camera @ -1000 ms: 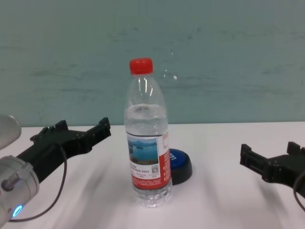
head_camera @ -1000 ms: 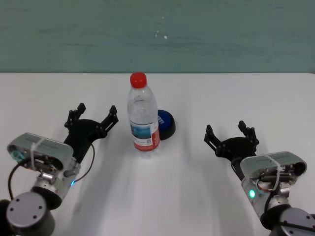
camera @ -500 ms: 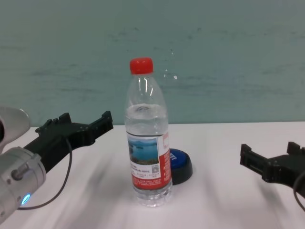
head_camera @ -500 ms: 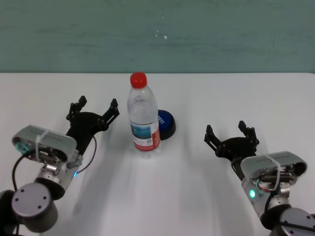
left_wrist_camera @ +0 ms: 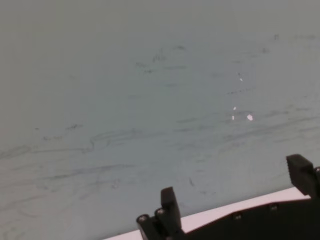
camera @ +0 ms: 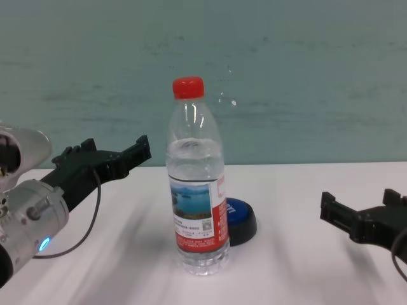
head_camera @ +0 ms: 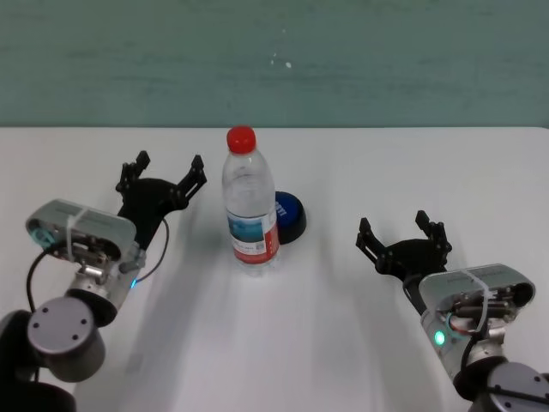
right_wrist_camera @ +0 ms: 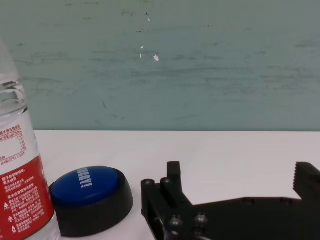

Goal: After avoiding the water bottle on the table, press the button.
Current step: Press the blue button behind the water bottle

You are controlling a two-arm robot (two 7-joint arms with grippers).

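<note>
Currently hovering left black gripper [head_camera: 165, 168] above white flat table [head_camera: 283, 343], fingers spread wide, holding nothing, left of tall clear plastic water bottle with red cap [head_camera: 250, 210]. Sitting just behind-right of bottle: low blue-domed button on black base [head_camera: 289, 216]. Idling right black gripper [head_camera: 403, 230] well right, fingers apart, gripping nothing.

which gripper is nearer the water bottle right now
Left. The left gripper hangs open just left of the water bottle, level with its upper half; the right gripper sits open farther off to its right.
</note>
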